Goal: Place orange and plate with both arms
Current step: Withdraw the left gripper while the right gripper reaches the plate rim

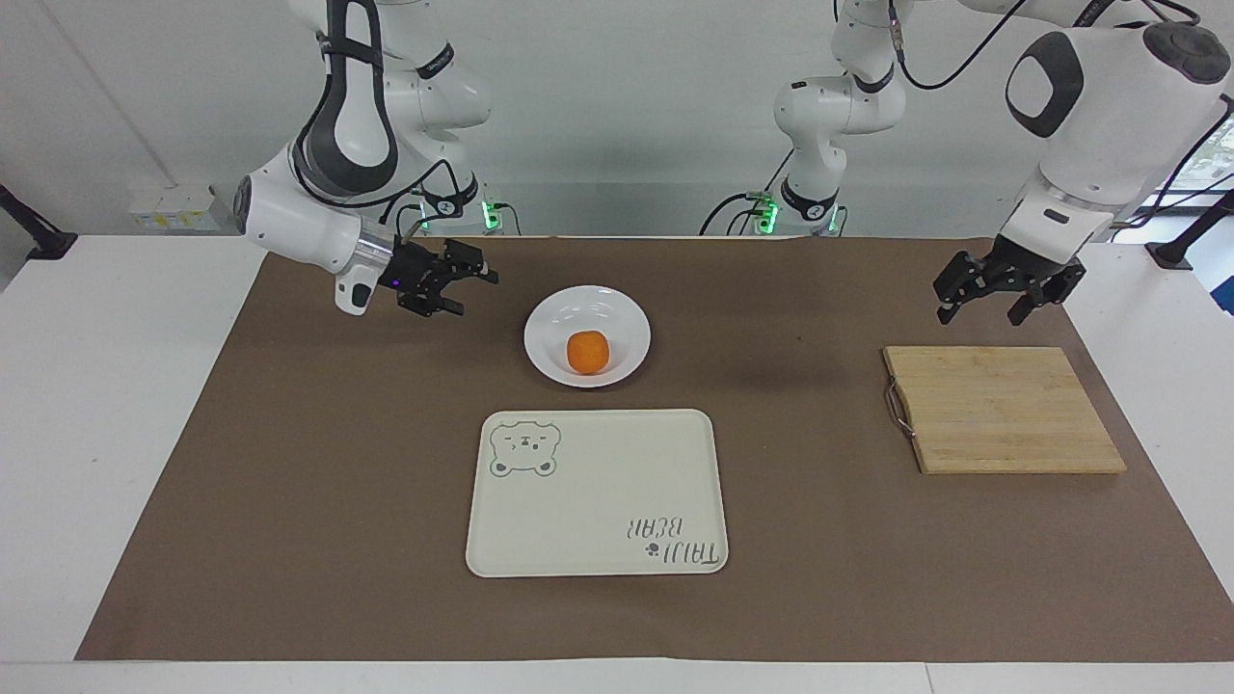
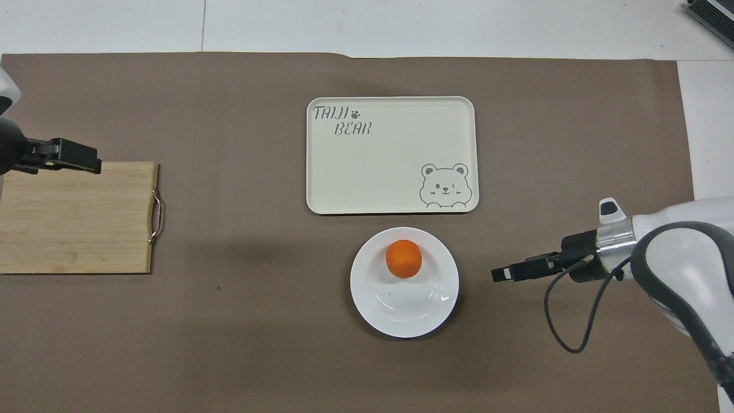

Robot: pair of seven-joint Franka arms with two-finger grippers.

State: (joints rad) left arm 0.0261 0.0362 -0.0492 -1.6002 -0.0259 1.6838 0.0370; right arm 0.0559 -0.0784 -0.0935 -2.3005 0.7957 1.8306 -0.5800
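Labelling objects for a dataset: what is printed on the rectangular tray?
A grey bear face and "TAIJI BEAR" lettering on the cream tray, best read in the overhead view.

Bright, even light from above in both views. Soft, faint shadows on the brown mat [image 1: 289, 501], one dim patch near the cutting board [image 1: 1003, 410], another just beside the plate [image 2: 404, 321] in the overhead view. Small white glints on the plate's glossy inner surface. Sharp focus across the bench [image 1: 106, 434], printed letters on the tray [image 2: 395, 189] crisp. Slight daylight at the facing view's edge by a window [image 1: 1205, 154]. No blur on either arm
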